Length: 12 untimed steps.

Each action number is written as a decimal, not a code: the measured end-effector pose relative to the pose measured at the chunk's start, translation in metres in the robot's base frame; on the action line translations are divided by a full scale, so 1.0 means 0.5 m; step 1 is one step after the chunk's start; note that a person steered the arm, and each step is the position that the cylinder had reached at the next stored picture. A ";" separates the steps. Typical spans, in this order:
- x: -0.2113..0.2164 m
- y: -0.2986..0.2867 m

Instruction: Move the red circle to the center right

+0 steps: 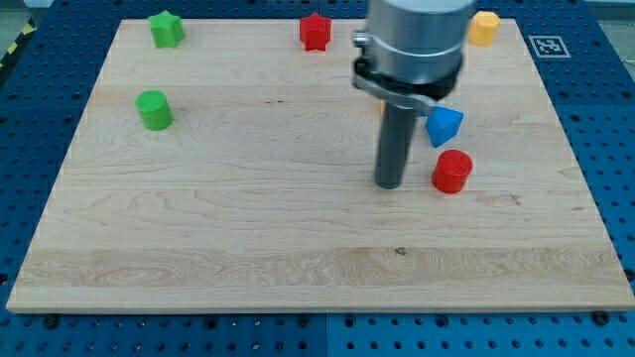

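The red circle is a short red cylinder lying on the wooden board, right of the middle. My tip rests on the board just to the view's left of the red circle, with a small gap between them. The arm's grey body rises from the rod toward the view's top. A blue triangle-like block lies just above the red circle, right of the rod.
A red star block lies at the top middle. A yellow block sits at the top right, beside the arm body. A green star block is at the top left, and a green circle below it.
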State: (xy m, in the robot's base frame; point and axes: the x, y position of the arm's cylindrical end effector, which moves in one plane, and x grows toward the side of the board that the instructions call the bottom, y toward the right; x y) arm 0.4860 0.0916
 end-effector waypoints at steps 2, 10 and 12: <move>0.009 0.111; -0.023 0.207; -0.065 0.200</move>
State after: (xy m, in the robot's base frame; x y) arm 0.4535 0.1916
